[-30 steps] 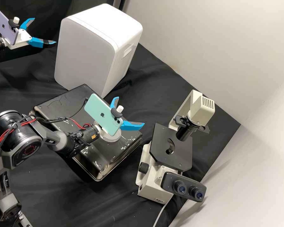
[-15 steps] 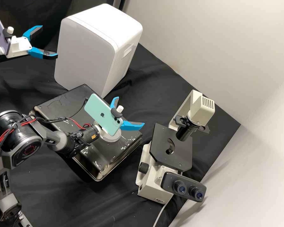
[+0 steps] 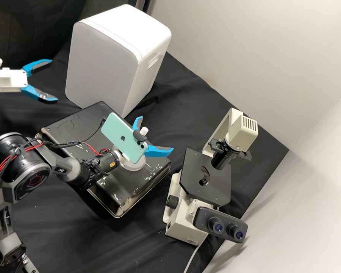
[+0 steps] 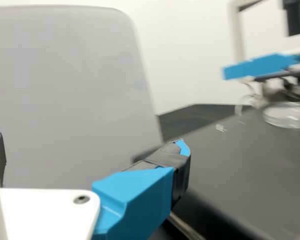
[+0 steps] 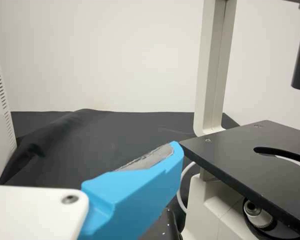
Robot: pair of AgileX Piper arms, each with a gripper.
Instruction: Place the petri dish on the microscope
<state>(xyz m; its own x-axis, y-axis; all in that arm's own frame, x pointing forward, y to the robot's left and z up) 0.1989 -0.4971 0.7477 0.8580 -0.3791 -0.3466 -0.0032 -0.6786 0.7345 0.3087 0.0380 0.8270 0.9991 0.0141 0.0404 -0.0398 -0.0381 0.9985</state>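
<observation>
Left gripper (image 3: pixel 53 79) upper left, wide open, empty; right gripper (image 3: pixel 157 134) mid-frame above petri dish (image 4: pixel 287 112), open, empty; microscope (image 3: pixel 206 189) lower right.

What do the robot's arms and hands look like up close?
The right arm is dark grey with fat round joints, red and black wires along it and a mint-green phone clamped at its wrist. The right hand and left hand each have a white body and two bright blue tapering fingers.
</observation>
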